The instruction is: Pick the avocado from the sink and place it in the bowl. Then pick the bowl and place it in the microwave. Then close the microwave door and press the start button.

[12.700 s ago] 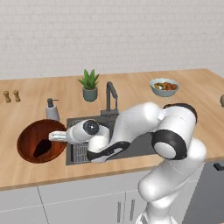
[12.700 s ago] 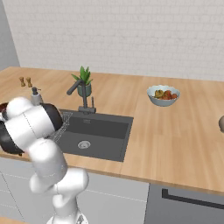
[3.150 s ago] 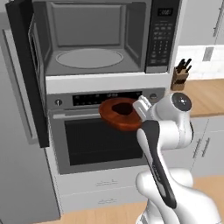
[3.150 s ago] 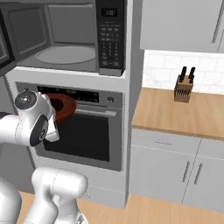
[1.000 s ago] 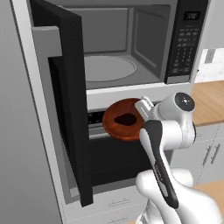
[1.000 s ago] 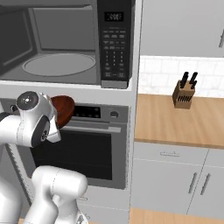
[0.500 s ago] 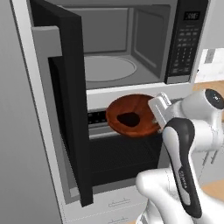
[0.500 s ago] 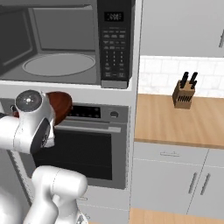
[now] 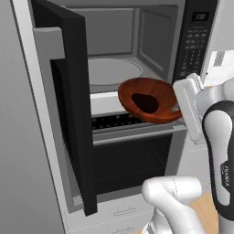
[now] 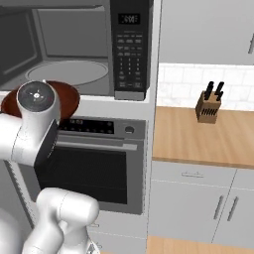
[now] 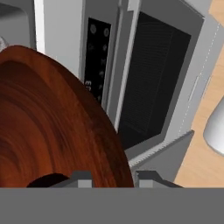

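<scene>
The reddish-brown wooden bowl (image 9: 148,98) hangs tilted in front of the open microwave (image 9: 114,55), level with its floor and just outside the opening. The near-black avocado (image 9: 144,103) lies inside the bowl. My gripper (image 9: 177,109) is shut on the bowl's right rim. In the hand view the bowl (image 11: 52,122) spreads across the left, the avocado (image 11: 46,180) peeks at the bottom, and the rim sits between my fingertips (image 11: 81,177). The microwave door (image 9: 68,114) stands swung open on the left. The keypad panel (image 10: 130,54) is to the right of the cavity, with the turntable (image 10: 67,72) inside.
A steel oven (image 10: 94,168) with a control strip sits directly under the microwave; its dark glass door (image 11: 148,74) shows in the hand view. To the right runs a wooden counter (image 10: 198,136) with a knife block (image 10: 208,106) against white tiles.
The bowl with the avocado has risen and moved right, closer to the microwave opening, and it now tilts more. My forearm has swung to the right side.
</scene>
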